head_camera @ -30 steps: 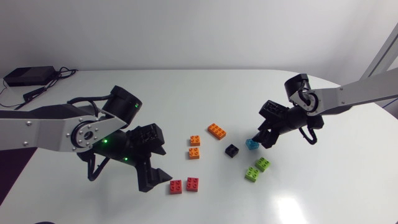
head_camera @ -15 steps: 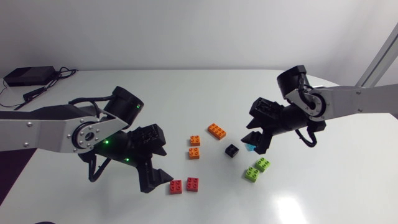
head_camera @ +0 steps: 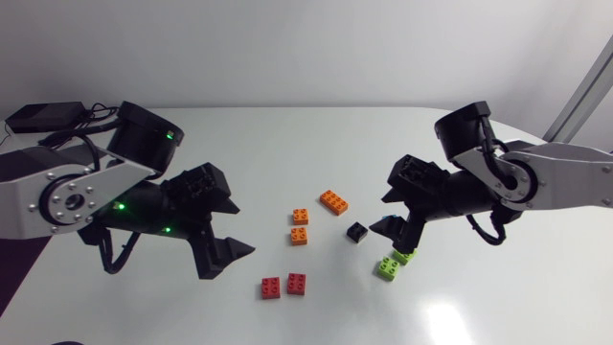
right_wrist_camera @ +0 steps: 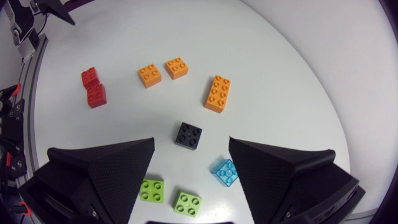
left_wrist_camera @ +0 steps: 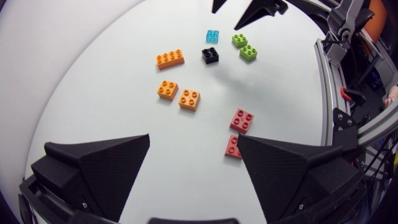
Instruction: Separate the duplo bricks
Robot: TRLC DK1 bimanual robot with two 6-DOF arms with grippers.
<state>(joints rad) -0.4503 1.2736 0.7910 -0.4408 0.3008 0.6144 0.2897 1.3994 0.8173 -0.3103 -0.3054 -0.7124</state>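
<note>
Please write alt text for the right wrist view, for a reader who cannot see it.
The right gripper, open and holding nothing, hangs over a white table of scattered duplo bricks. Between its fingers lie two green bricks, a blue brick and a black brick; ahead are three orange bricks and two red bricks.

White table [head_camera: 287, 144], glossy top with a rounded edge. Flat black box [head_camera: 43, 117] at its far left corner, with dark cables [head_camera: 99, 114] trailing beside the box.
</note>
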